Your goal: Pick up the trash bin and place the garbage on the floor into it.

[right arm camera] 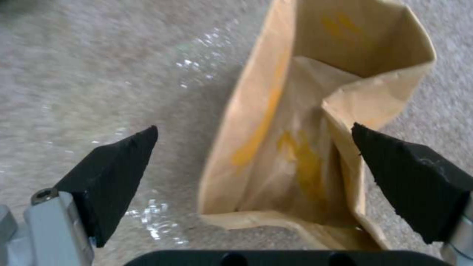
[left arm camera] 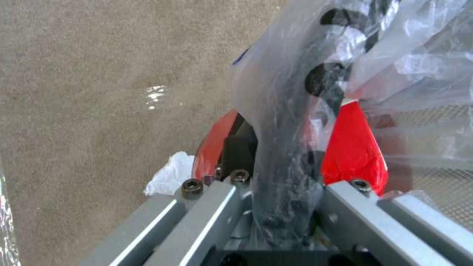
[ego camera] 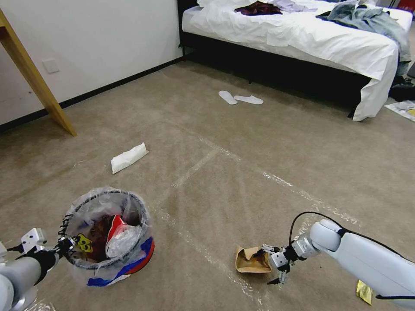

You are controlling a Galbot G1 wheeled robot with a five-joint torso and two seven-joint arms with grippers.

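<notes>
The left gripper (ego camera: 65,247) is clamping the trash bin (ego camera: 108,237) by its rim beside the robot so the right gripper (ego camera: 273,264), jaws wide apart, is straddling the brown paper bag (ego camera: 250,259) on the floor (ego camera: 242,172).

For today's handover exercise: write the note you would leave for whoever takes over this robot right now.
Left gripper: shut on the rim of the round black wire-mesh trash bin, bag-lined, already holding litter.
Right gripper: open, low over the carpet floor, its jaws on either side of the brown paper bag, not yet gripped.
Left to do: bag into the bin, then the white tissue and the small yellow wrapper.
</notes>
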